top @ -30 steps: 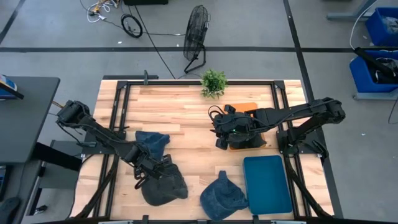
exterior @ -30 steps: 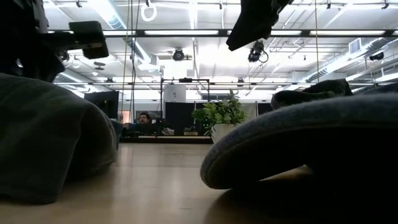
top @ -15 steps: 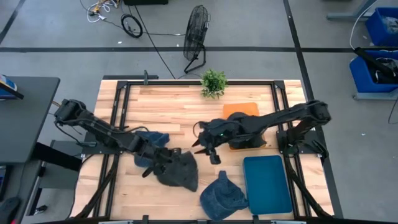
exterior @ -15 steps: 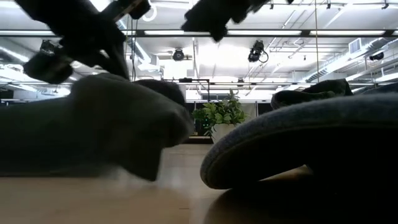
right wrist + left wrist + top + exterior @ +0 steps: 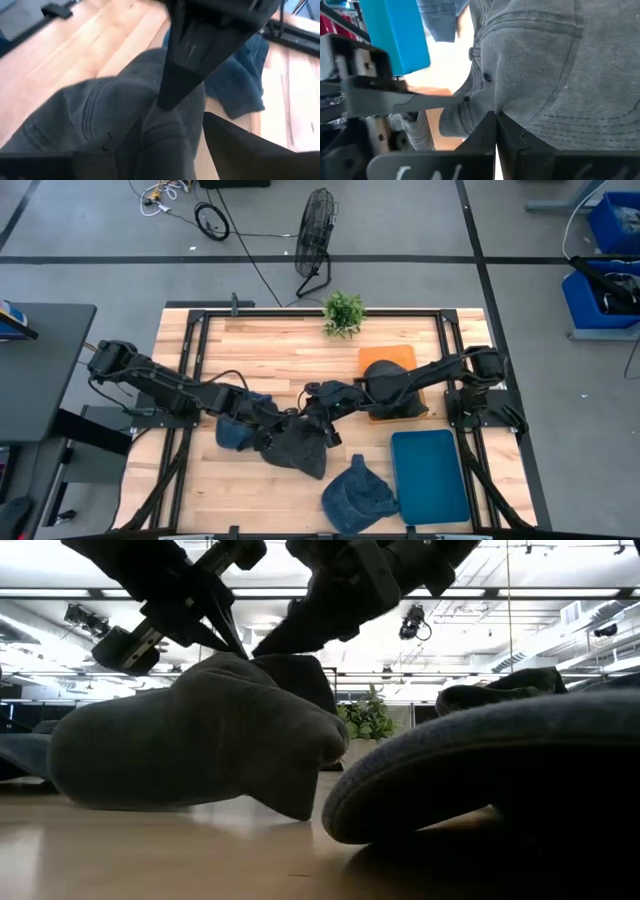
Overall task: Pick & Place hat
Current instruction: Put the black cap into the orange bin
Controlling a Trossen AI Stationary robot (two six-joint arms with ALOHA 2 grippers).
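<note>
Both arms at grey hat [image 5: 292,446]: left jaws pinched on it, right jaws parted

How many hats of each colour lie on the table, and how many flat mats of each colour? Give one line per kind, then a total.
Dark grey hats: 2
Blue denim hats: 2
Orange mat: 1
Teal mat: 1
Total: 6

The high view looks straight down on the whole table [image 5: 300,355]; the low view sits at its surface; both wrist views press close to the grey hat [image 5: 296,448].
</note>
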